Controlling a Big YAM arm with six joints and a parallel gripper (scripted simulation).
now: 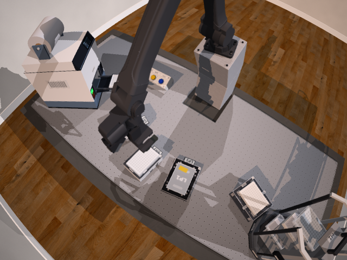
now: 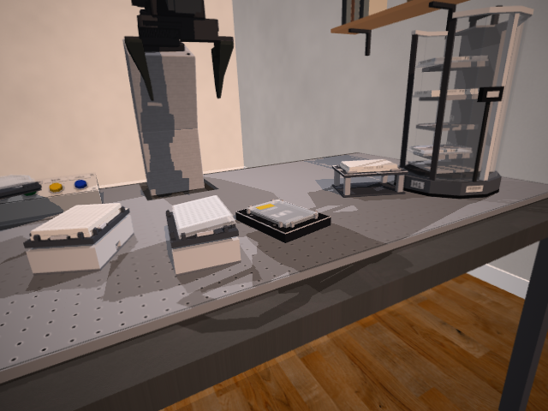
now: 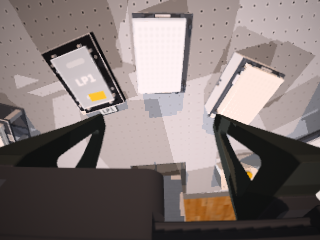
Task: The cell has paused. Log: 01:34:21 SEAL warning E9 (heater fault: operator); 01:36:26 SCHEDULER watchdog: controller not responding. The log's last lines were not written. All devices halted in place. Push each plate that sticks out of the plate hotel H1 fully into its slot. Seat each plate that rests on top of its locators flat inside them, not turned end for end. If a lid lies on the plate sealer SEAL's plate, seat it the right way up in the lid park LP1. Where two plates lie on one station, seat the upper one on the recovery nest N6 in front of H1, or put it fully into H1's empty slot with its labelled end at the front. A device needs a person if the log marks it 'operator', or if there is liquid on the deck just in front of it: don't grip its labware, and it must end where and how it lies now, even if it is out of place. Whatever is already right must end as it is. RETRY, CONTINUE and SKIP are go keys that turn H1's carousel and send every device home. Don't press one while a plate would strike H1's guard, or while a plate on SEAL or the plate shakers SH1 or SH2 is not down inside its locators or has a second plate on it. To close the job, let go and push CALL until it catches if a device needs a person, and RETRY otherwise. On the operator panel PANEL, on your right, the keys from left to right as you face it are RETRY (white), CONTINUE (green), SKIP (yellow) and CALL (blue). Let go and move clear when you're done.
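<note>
Arm (image 1: 145, 41): dark charcoal throughout, matte, thick boxy links with rounded joint housings. One circular joint cap (image 1: 136, 107) visible near the wrist. No cables or markings seen.

Base flange (image 1: 221, 46): dark, square-ish plate with small bolt heads at the corners, on a pale grey rectangular pedestal (image 1: 216, 80) with dark screw dots along its top edge.

Gripper (image 2: 181, 73): black, blocky body, two long tapering fingers (image 2: 221, 66) ending in narrow points; inner faces look flat.
</note>
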